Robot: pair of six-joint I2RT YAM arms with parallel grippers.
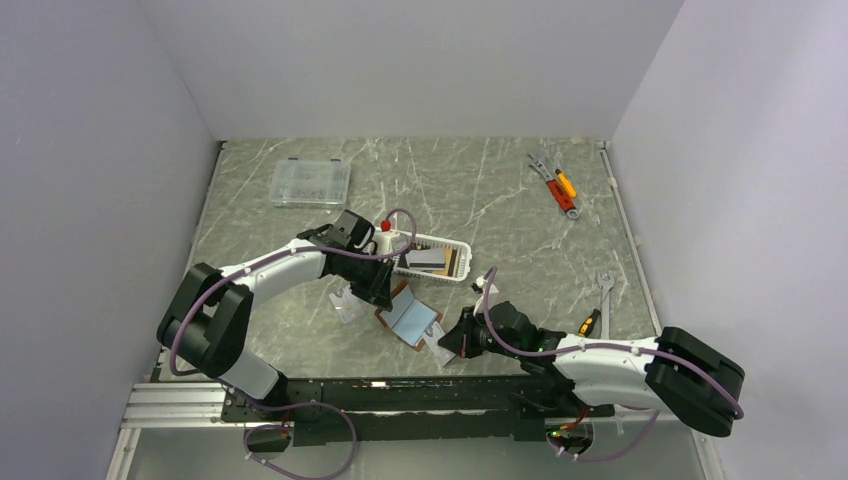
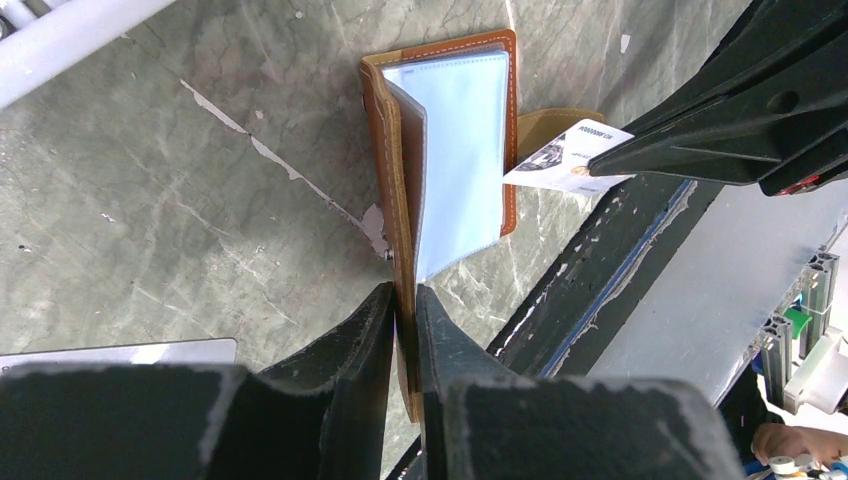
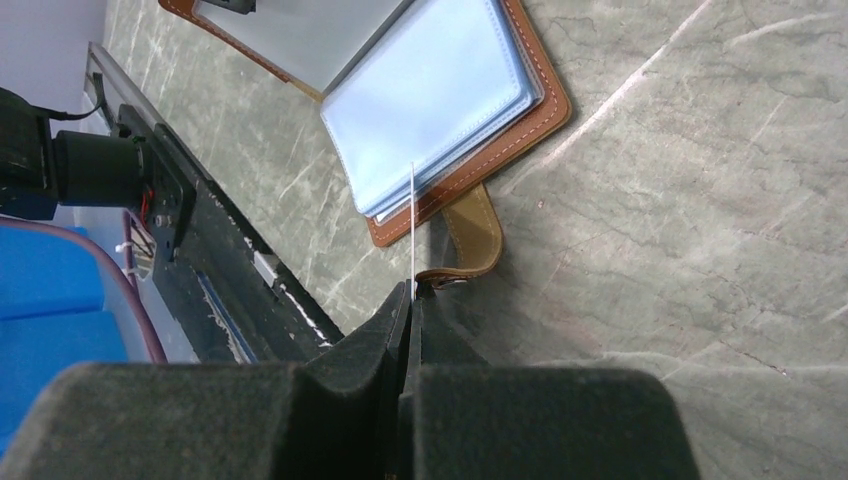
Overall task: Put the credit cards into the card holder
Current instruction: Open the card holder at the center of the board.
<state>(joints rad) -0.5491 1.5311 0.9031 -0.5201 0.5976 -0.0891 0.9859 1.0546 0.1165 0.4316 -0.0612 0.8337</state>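
The card holder [image 1: 410,318] lies open on the table, brown leather with pale blue sleeves [image 2: 460,150]. My left gripper [image 2: 403,292] is shut on its brown cover [image 2: 388,170] and holds that flap upright. A white printed credit card [image 2: 565,160] is pinched in my shut right gripper [image 3: 412,285], and in the right wrist view it shows edge-on as a thin white line [image 3: 412,215]. The card's far edge reaches over the near edge of the sleeves [image 3: 430,90], beside the snap tab [image 3: 470,235]. Flat grey, black and yellow things lie in the white basket.
The white slotted basket [image 1: 462,247] stands just behind the wallet. A clear compartment box [image 1: 311,183] sits at the back left. Tools [image 1: 555,185] lie at the back right, and a wrench [image 1: 605,285] at the right. White printed credit cards lie left of the wallet.
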